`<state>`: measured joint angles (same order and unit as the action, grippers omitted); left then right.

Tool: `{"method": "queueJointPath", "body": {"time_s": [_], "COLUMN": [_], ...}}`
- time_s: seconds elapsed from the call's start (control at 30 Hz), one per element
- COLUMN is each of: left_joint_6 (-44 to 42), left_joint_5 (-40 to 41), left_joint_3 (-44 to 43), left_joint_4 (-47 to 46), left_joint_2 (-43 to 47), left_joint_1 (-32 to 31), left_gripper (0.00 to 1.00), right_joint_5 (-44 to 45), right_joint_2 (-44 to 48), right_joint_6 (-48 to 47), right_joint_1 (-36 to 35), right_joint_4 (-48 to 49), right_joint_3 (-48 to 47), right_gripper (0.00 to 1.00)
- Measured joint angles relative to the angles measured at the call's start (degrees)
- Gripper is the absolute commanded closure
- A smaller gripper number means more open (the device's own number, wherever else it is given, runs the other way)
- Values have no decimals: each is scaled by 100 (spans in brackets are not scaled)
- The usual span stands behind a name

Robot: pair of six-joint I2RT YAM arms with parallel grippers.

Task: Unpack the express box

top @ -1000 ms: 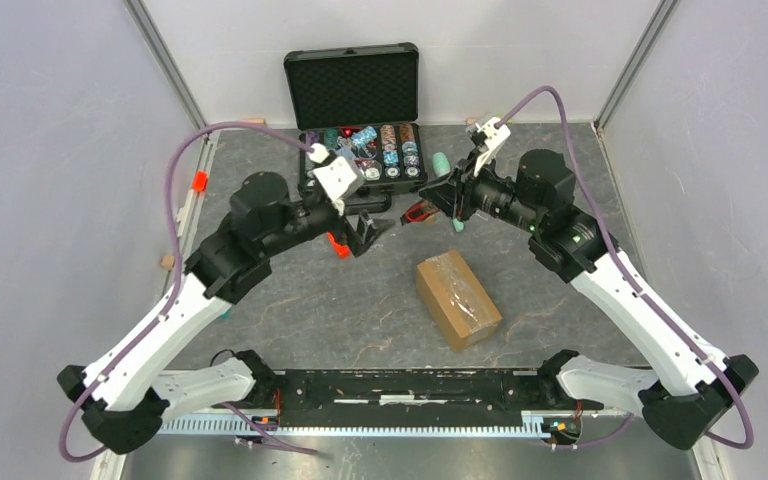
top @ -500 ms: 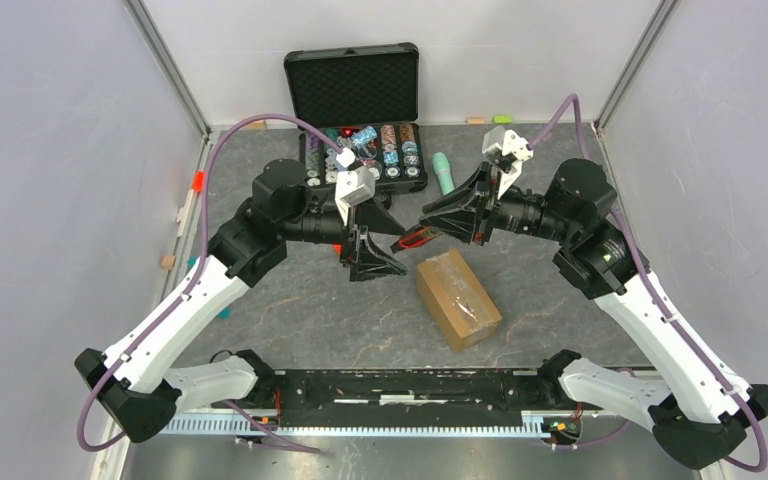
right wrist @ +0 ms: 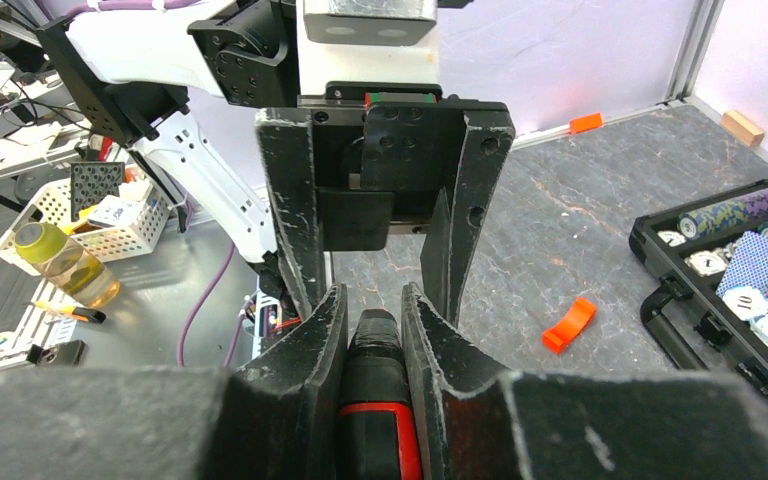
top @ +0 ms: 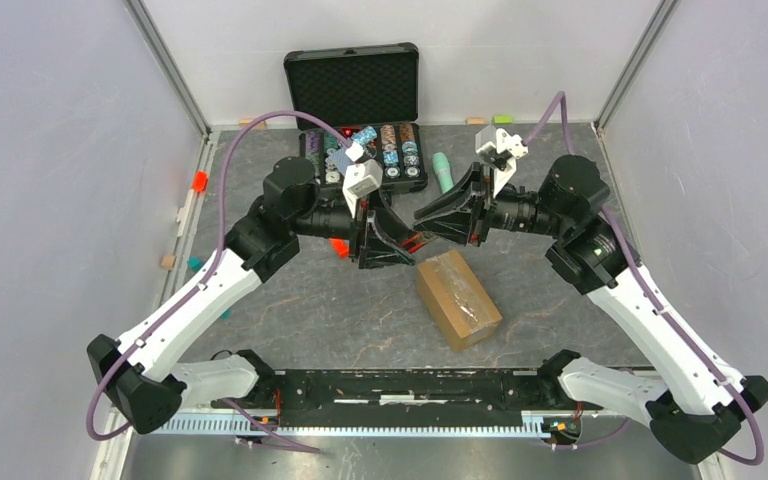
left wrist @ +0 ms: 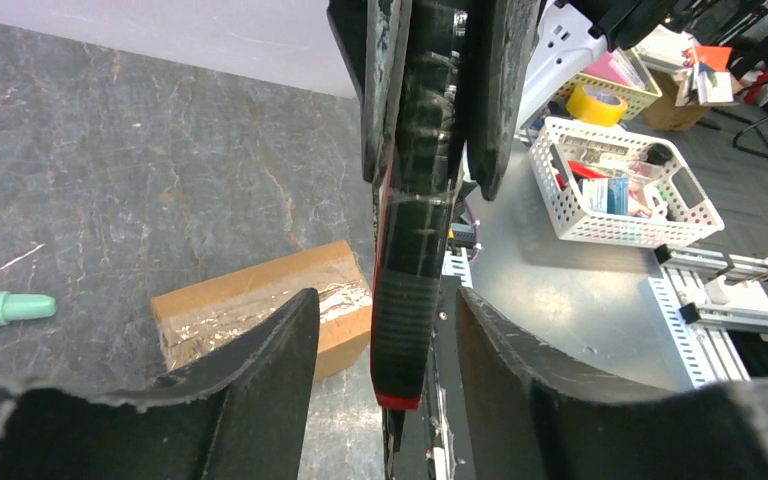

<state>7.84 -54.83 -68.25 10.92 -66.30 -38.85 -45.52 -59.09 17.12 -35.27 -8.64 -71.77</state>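
Express box (top: 458, 298) flat, long axis far-left to near-right, open tabletop (top: 340, 310) all round. Just beyond: right gripper (right wrist: 372, 300) clamping black-red tool (left wrist: 410, 250); left gripper (left wrist: 385, 297) parted, straddling it.

Your top camera sits high above and behind the arm bases, looking down from afar, with the bases at 6 o'clock and the open chip case (top: 352, 85) at 12 across the counter (top: 360, 310). Your left wrist camera looks close along the left pincer (left wrist: 385, 310) toward about 4 o'clock, and your right wrist camera looks close along the right pincer (right wrist: 372, 300) toward 9. Both wrist views share the black-and-red tool (left wrist: 405, 300); top and left wrist share the express box (left wrist: 250, 305).
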Motion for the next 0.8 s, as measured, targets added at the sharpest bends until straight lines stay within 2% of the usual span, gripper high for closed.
{"method": "queueJointPath", "body": {"time_s": [0.03, 0.1, 0.13, 0.17, 0.2, 0.23, 0.3, 0.37, 0.53, 0.8], "left_joint_6": [74, 214, 280, 350, 391, 400, 577, 935, 1735, 2271], "left_joint_5": [-31, -83, -85, -87, -127, -173, -192, -184, -389, -527], "left_joint_3": [28, 70, 90, 114, 131, 175, 332, 575, 931, 994], "left_joint_4": [-96, -273, -337, -411, -466, -575, -890, -1368, -2260, -2881], "left_joint_2": [-31, -87, -109, -131, -153, -160, -157, -168, -387, -422], "left_joint_1": [0, 0, 0, -2, -2, 0, 28, 92, 284, 365], "left_gripper": [49, 66, 83, 97, 97, 98, 98, 98, 98, 98], "right_joint_5": [2, 7, 9, 15, 79, 70, 181, 295, 575, 658], "right_joint_2": [-26, -81, -105, -133, -164, -186, -219, -240, -247, -232], "right_joint_6": [4, 11, 17, 20, 42, 157, 293, 428, 730, 1027], "right_joint_1": [-11, -24, -24, -24, -24, -15, 9, -22, -20, -31], "right_joint_4": [2, 11, 20, 33, 50, 57, 125, 348, 817, 1235], "right_joint_3": [2, 2, 2, 2, 2, 2, 28, 127, 501, 942], "right_gripper": [100, 100, 100, 86, 71, 62, 49, 43, 43, 48]}}
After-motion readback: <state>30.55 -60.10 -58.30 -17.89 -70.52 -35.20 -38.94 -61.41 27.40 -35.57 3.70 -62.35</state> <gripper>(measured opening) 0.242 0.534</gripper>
